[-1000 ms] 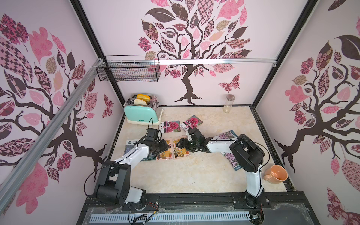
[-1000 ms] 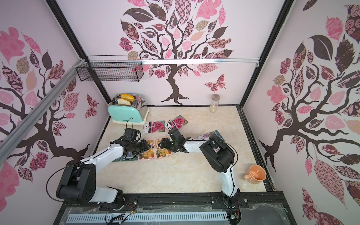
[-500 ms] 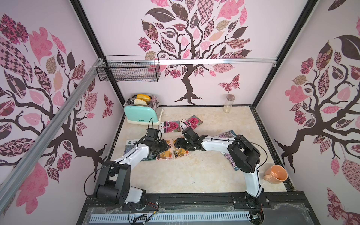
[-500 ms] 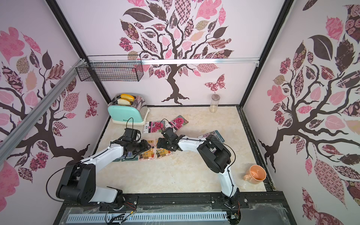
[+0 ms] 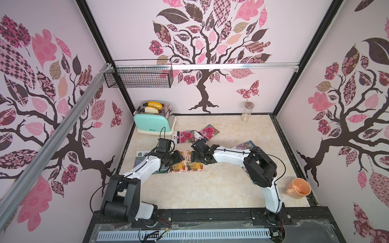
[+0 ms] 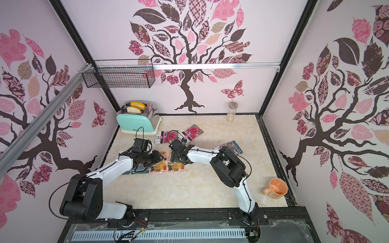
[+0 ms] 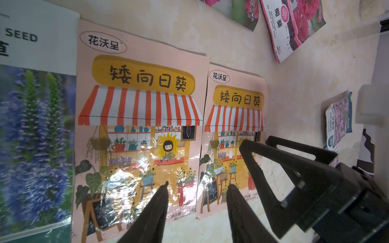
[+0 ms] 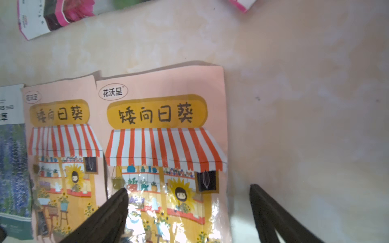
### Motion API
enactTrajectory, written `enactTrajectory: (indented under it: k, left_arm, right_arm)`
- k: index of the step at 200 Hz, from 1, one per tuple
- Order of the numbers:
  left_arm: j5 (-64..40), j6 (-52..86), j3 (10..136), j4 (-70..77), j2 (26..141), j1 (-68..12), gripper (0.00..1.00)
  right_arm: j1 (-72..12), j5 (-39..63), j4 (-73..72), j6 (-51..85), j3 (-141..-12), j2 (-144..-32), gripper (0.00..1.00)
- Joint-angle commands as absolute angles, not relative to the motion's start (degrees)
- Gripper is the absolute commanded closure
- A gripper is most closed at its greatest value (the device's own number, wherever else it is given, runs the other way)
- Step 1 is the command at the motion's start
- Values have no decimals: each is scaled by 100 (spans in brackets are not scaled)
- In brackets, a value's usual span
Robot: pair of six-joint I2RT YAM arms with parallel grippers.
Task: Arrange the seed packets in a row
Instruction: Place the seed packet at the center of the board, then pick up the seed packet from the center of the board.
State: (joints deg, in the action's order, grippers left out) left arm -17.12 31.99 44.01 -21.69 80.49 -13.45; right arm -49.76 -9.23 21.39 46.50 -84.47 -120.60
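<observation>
Seed-packet row, part built. On the 9 o'clock side of the tabletop (image 5: 210, 189) four packets lie face up, edge to edge. These are the blue lavender packets (image 5: 139, 160), largely under the left arm, then the left orange packet (image 7: 136, 126) and the right orange packet (image 7: 233, 126), whose long edges meet with no visible gap. The left claw (image 7: 197, 185) hangs low over that seam, its jaws part-way apart and holding nothing. The right claw (image 8: 188, 188) stands wide open and empty, with one finger over the right orange packet and the other over bare tabletop beyond its outer edge. By the look of it, the rest is unplaced — a magenta packet (image 5: 185, 136) and its tilted twin (image 5: 209, 131) lie toward 12 o'clock of the row. A lilac packet (image 5: 244, 145) lies askew toward 3 o'clock, partly behind the right arm; a second lilac one shows in part beneath the arm. From the row's free end the tabletop runs bare toward 3 o'clock, though the right arm lies across it, and toward 6 o'clock it is clear to the front edge. The toaster (image 5: 154, 124) crowds the 11 o'clock corner near the first magenta packet. The jar (image 5: 247, 111) at 1 o'clock and the mug (image 5: 299, 188) at 4 o'clock stand well apart from the row.
</observation>
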Motion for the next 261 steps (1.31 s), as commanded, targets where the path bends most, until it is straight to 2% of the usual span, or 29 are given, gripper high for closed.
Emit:
enactTrajectory:
  k: [1,62,104,135,163,218,261]
  left_arm:
    - [-1784,3205,4346,-2054,7914,-1330,52]
    - [-1712,3240,4492,-1999,7733,-1327,52]
    - [-1608,3216,5347,-1841,8074,-1327,50]
    - [-1745,2852,6499,-1534,9054,-1353,49]
    - [-2005,2279,7843,-1571,10410,-1375,49]
    - [-2131,1525,10027,-2023,12517,-1473,50]
    - [-2232,1311,11175,-2530,13584,-1501,49]
  right_arm:
    - [-4944,-1112,3454,4561,-8395,-12608,8]
    - [-4611,-1277,3353,4090,-8366,-11803,7]
    - [-3855,-684,2658,3452,-8148,-11162,7]
    - [-2824,500,1897,3296,-8170,-11281,8]
    - [-2272,1516,1499,3248,-8626,-11811,10]
    - [-2084,2221,1084,3497,-9373,-12581,16]
    - [-2078,2532,377,4014,-8956,-12808,24]
